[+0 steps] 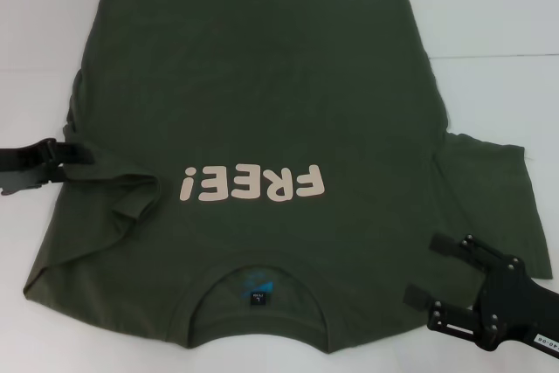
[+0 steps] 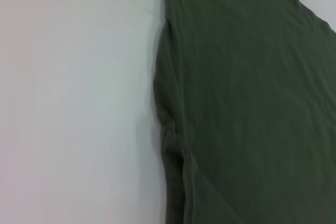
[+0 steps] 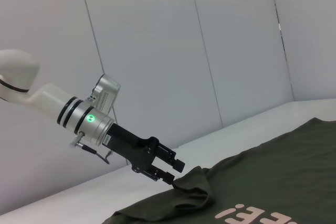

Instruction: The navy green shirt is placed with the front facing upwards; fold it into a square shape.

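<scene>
The navy green shirt lies front up on the white table, its collar toward me and the pale "FREE!" lettering reading upside down. My left gripper is at the shirt's left edge, part open at the left sleeve, which is pulled up and bunched inward over the chest. The right wrist view shows that gripper part open at the raised sleeve. My right gripper hovers open by the right shoulder, near the flat right sleeve. In the left wrist view only the shirt and the table show.
The white table shows bare on both sides of the shirt and past its hem. A pale wall stands behind the table in the right wrist view.
</scene>
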`<state>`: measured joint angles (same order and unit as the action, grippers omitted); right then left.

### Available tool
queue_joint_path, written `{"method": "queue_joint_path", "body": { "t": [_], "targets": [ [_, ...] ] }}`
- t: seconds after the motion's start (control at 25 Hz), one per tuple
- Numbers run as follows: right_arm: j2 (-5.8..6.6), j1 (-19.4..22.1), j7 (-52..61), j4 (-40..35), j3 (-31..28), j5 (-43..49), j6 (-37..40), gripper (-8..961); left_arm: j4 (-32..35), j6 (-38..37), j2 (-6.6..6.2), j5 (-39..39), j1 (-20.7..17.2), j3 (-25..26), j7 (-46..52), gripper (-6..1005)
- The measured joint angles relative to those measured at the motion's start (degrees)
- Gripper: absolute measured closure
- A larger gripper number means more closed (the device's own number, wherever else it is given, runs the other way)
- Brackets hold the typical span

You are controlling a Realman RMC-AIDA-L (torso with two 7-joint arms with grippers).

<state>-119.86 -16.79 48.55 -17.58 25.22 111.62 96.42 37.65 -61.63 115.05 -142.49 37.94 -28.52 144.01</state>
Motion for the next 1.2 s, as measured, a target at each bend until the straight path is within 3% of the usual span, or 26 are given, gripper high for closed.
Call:
{"method": "queue_joint_path", "body": {
  "t": [1.2],
  "targets": [
    [0.00, 0.1, 0.2, 0.0, 0.0, 0.0, 0.1, 29, -0.4, 4.4, 0.75, -0.1, -0.3, -3.2, -0.1, 430]
  ]
}}
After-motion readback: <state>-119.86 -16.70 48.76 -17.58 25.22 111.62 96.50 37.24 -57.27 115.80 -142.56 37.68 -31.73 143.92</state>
